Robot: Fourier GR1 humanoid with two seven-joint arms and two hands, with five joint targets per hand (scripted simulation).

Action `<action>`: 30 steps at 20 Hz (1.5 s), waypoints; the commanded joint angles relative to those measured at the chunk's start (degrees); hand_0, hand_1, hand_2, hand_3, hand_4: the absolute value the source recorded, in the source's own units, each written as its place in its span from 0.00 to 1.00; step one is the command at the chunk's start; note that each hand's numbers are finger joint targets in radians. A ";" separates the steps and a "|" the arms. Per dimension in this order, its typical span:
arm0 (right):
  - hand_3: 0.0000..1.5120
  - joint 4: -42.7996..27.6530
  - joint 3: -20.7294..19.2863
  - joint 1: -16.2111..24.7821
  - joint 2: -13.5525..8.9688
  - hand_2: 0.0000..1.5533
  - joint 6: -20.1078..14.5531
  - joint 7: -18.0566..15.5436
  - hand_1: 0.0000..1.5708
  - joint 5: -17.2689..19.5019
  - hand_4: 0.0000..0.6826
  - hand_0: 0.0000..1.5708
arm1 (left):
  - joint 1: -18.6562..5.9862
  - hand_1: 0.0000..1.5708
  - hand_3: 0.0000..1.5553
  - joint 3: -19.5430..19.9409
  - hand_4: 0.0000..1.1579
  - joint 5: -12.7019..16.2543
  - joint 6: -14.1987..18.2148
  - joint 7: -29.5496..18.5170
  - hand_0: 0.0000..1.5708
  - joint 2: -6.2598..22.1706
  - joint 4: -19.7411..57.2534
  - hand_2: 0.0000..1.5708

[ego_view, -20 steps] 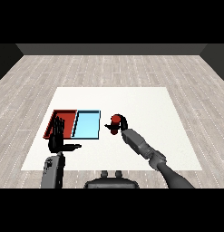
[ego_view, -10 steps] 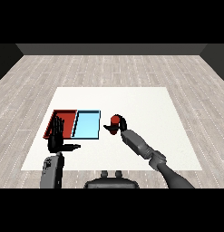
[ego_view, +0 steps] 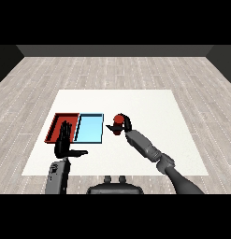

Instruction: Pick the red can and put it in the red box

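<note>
- red can (ego_view: 119, 120) sits just right of the light blue tray (ego_view: 89, 128), right hand (ego_view: 124, 125) with fingers curled round it; whether it is off the worktop (ego_view: 149, 107) i cannot tell.
- red tray (ego_view: 55, 126), just left of the light blue tray, holds no can: carry and release remain.
- left hand (ego_view: 64, 144) hovers by the red tray, fingers straight, thumb spread.
</note>
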 commanded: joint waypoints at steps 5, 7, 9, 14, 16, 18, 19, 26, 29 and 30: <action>0.91 -21.73 1.16 5.57 -11.11 0.93 -5.68 5.18 0.97 6.22 0.81 0.97 | -0.40 0.00 0.00 -5.52 0.00 -1.71 -0.12 6.28 0.00 -1.85 -1.71 0.00; 0.92 -30.69 1.94 7.63 -14.62 0.94 -8.74 7.32 0.97 7.32 0.85 0.97 | -1.21 0.00 0.00 -7.45 0.00 -2.35 1.23 7.86 0.00 -2.33 -2.91 0.00; 0.92 -33.80 0.85 9.73 -18.20 0.94 -7.06 7.20 0.97 7.73 0.83 0.97 | 0.35 0.00 0.00 -10.74 0.00 -1.88 0.26 12.82 0.00 -2.35 -7.02 0.00; 0.93 -49.59 0.23 14.36 -24.11 0.94 -13.05 13.19 0.96 12.86 0.85 0.96 | 0.01 0.00 0.00 -11.96 0.00 -1.88 1.41 14.81 0.00 -2.38 -8.77 0.00; 0.93 -50.87 -1.05 14.85 -23.49 0.94 -13.12 15.65 0.96 15.67 0.85 0.96 | -1.10 0.00 0.00 -10.60 0.00 -0.72 0.13 14.81 0.00 -0.87 -8.19 0.00; 0.93 -48.64 -3.35 12.82 -23.09 0.94 -10.75 16.90 0.96 16.10 0.85 0.96 | -5.32 0.00 0.00 -16.45 0.00 -3.24 7.77 18.43 0.00 -2.38 -7.64 0.00; 0.93 -51.19 -3.28 16.36 -23.37 0.94 -10.95 16.96 0.96 18.36 0.85 0.96 | 0.90 0.00 0.00 -17.47 0.00 -3.45 5.36 17.28 0.00 -2.38 -10.50 0.00; 0.92 -59.79 -4.93 21.25 -24.46 0.94 -13.42 18.99 0.97 23.35 0.85 0.97 | -10.78 0.00 0.00 -25.92 0.00 -5.89 14.60 24.78 0.00 -2.39 -3.38 0.00; 0.92 -64.93 -5.37 20.74 -25.27 0.94 -13.92 23.54 0.96 26.35 0.86 0.96 | -16.24 0.00 0.00 -24.14 0.00 -5.49 15.45 27.51 0.00 -2.39 -1.03 0.00; 0.92 -61.43 -7.80 19.61 -23.41 0.95 -11.61 22.74 0.96 27.38 0.86 0.96 | -16.19 0.00 0.00 -24.74 0.00 -5.13 15.29 26.25 0.00 -2.39 -0.07 0.00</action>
